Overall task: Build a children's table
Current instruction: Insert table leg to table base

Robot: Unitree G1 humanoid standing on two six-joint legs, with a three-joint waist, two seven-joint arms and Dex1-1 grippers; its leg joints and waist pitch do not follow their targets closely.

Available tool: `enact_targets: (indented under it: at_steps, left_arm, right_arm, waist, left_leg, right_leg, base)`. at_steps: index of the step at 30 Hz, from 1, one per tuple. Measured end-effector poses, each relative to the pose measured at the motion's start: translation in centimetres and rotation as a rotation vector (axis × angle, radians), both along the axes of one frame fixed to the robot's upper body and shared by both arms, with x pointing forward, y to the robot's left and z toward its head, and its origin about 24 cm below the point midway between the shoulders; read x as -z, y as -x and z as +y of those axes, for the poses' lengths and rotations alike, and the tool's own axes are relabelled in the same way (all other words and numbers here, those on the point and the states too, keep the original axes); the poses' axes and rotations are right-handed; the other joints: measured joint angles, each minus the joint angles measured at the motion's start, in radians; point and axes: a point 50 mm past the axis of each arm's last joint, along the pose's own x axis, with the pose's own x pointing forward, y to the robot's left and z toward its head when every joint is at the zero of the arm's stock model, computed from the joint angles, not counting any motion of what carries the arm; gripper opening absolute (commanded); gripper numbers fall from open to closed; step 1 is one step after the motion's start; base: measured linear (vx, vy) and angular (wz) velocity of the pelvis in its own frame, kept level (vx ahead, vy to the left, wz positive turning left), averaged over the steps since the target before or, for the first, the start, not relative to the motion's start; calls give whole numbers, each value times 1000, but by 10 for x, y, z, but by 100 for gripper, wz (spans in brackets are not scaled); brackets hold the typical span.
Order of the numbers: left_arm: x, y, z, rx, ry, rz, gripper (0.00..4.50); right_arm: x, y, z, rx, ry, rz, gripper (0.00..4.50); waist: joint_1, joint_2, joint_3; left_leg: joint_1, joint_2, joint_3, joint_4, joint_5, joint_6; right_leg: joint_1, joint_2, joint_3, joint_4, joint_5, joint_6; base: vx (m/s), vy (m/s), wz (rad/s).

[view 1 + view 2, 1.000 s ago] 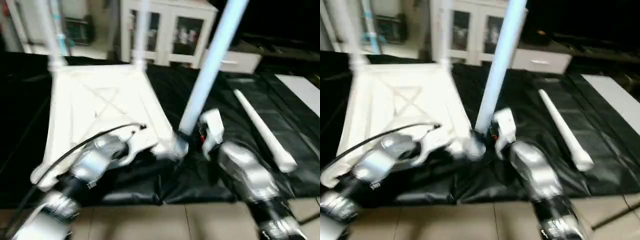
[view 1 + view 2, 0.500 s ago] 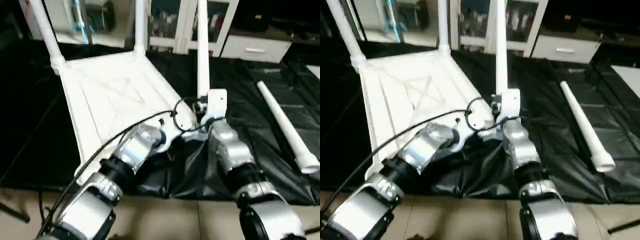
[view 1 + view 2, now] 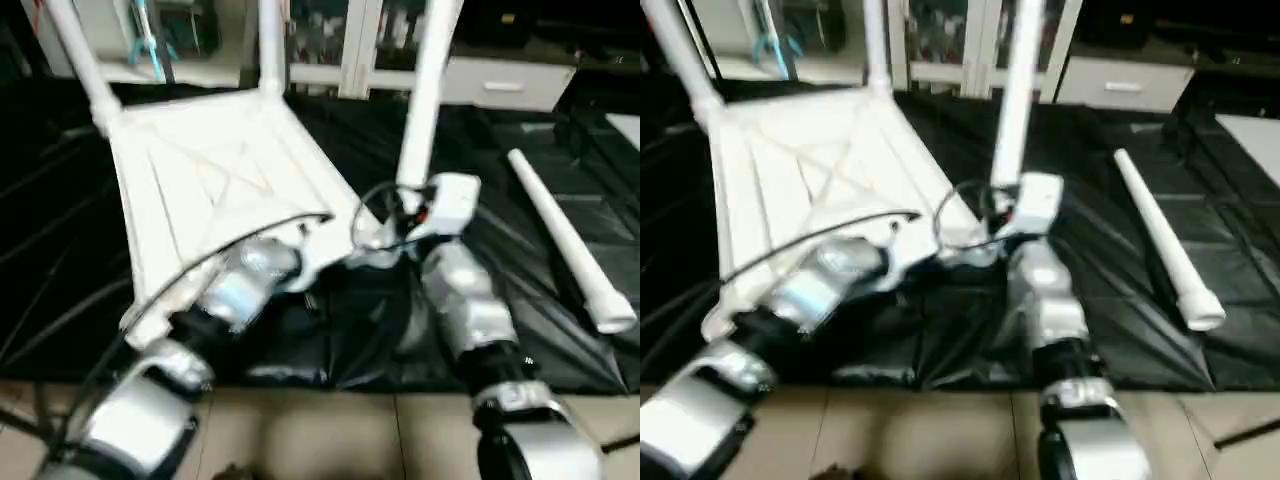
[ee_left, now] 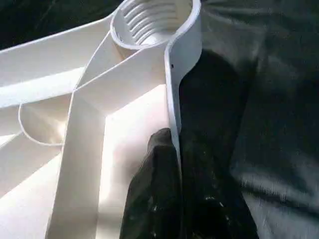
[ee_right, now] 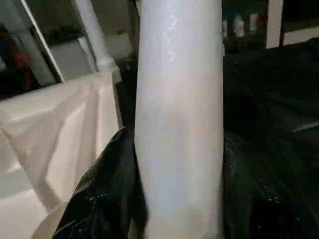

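The children's table top [image 3: 215, 185] lies upside down on the black cloth, its X ribs facing up. Two white legs [image 3: 78, 55] [image 3: 270, 40] stand in its far corners. My left gripper [image 4: 172, 164] is shut on the top's rim, just below an empty threaded corner socket [image 4: 149, 20]. A third leg [image 3: 428, 95] is held nearly upright beside the near right corner [image 3: 372, 235], with my right gripper [image 5: 179, 199] shut on it and its black fingers [image 5: 107, 191] on either side. A fourth leg [image 3: 565, 240] lies loose on the cloth to the right.
The black-cloth work table [image 3: 540, 120] ends at a front edge [image 3: 330, 375], with tiled floor below. A white glass-door cabinet [image 3: 350, 45] stands behind. A black cable [image 3: 190, 280] loops over my left forearm.
The camera has shifted and tilted. The held leg has swung from leaning right to nearly upright near the same corner. Both grips look unchanged.
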Motion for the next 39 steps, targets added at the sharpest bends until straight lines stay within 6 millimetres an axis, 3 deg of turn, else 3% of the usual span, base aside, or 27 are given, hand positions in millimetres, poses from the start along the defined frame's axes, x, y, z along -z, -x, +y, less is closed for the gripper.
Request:
enact_targets:
  at_steps: [7,9,11,13,17,20,22,24,27,32,39]
  left_arm:
    - [1,5,16,66,-24,-23,0]
    - [1,7,19,80,-20,-12,59]
    - [0,12,24,74,72,32,59]
    - [-12,16,28,62,255,92,80]
    - [-45,13,28,79,481,100,108]
    - [-69,3,41,23,692,114,138]
    - [-96,-10,48,-50,830,71,151]
    - [-126,-23,41,-107,955,27,168]
    - [-152,-29,24,-117,1084,23,199]
    - [-161,-39,3,-204,1119,86,243]
    - [-162,-37,-24,-206,1009,95,252]
  right_arm:
    - [-30,1,-21,-111,-52,-111,186]
    - [-32,6,-26,-182,-50,-119,186]
    - [-35,13,-32,-268,-50,-122,186]
    - [-39,20,-41,-339,-58,-122,186]
    - [-50,26,-35,-452,-94,-153,186]
    - [-51,35,-36,-575,-127,-143,186]
    - [-52,42,-35,-667,-184,-129,186]
    - [-55,50,-30,-769,-238,-123,186]
    - [-58,57,-22,-870,-249,-116,186]
    - [-52,63,-15,-940,-224,-86,186]
    - [-46,63,-12,-928,-170,-51,186]
  waist:
    - [2,0,0]
    - [3,0,0]
    - [3,-1,0]
    - [6,-8,4]
    - [5,-13,4]
    - [6,-17,6]
    - [7,-22,8]
    - [15,-24,8]
    - [26,-28,8]
    - [29,-37,8]
    - [32,-38,8]
  left_leg:
    - [0,1,1,4,-2,4]
    - [-1,1,1,5,-2,4]
    - [-1,1,2,6,-3,5]
    - [-3,1,2,9,-3,6]
    - [-2,2,2,14,-3,6]
    - [-2,3,2,19,-3,6]
    - [-2,4,2,23,-3,6]
    - [-2,5,2,26,-3,6]
    - [-1,4,3,29,-3,6]
    - [-2,5,2,31,-2,7]
    - [-3,5,2,32,-2,8]
  right_leg:
    - [-1,0,0,3,0,-1]
    - [0,-1,1,4,0,-1]
    - [0,-1,1,4,0,-1]
    - [-1,-1,0,5,0,-1]
    - [0,-1,1,7,1,-3]
    - [0,-1,1,12,2,-4]
    - [0,-1,1,16,2,-4]
    - [2,-1,1,16,3,-6]
    - [4,-2,1,16,4,-6]
    - [4,-2,0,18,5,-6]
    - [4,-3,0,18,6,-5]
  base:
    - [0,0,0]
    - [0,0,0]
    - [0,0,0]
    - [0,0,0]
    - [0,0,0]
    - [0,0,0]
    - [0,0,0]
    - [0,0,0]
    - [0,0,0]
    - [0,0,0]
    - [0,0,0]
